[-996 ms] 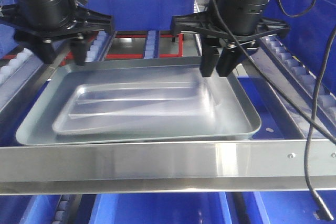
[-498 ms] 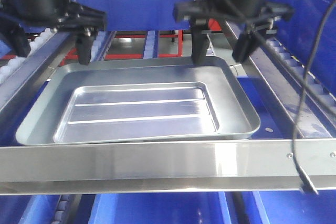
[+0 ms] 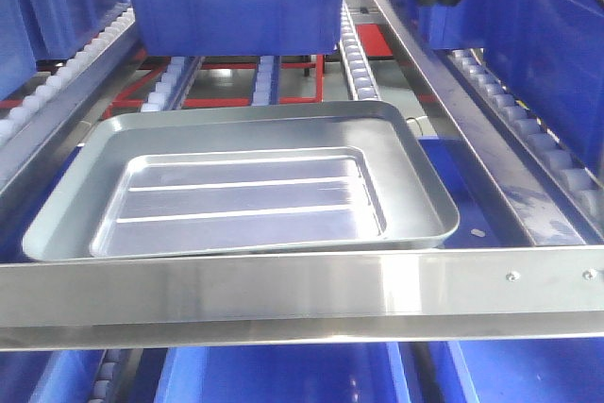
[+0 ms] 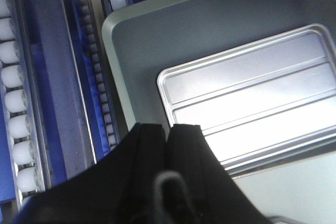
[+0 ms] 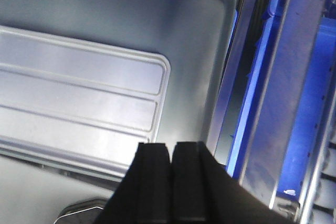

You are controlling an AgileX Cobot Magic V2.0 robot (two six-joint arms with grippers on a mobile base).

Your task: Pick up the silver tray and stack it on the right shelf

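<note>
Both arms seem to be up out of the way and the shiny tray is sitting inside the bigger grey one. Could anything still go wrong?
Possibly. The silver tray lies loose in the larger grey tray, a smooth surface, so a bump might slide it. The grey tray sits slightly askew behind the front bar of the centre shelf, so it might shift. Both the left gripper and right gripper are shut above the trays; descending could strike them.

The silver tray [image 3: 245,200] is glossy ridged steel — the grey tray [image 3: 406,162] under it smooth, matt metal.
</note>
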